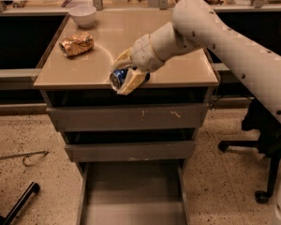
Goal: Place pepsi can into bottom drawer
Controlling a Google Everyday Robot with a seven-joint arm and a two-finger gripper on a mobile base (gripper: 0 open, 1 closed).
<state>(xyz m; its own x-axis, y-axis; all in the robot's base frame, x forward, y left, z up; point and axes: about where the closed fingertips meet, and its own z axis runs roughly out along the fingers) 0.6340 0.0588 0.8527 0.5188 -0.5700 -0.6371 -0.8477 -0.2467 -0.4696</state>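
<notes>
The pepsi can (118, 78), blue with a silver end facing the camera, lies on its side between the fingers (133, 81) of my gripper (123, 73). The gripper is shut on it and holds it at the front edge of the cabinet top (84, 69), just past the lip. The bottom drawer (131, 196) is pulled out below, a wide shallow grey tray with a bare floor, directly under the gripper. My white arm reaches in from the upper right.
A gold-brown foil snack bag (76, 43) and a white bowl (82, 14) sit on the cabinet top at back left. Two upper drawers (131, 118) are closed. An office chair base (257, 172) stands at right. A metal hook (23, 158) lies on the floor at left.
</notes>
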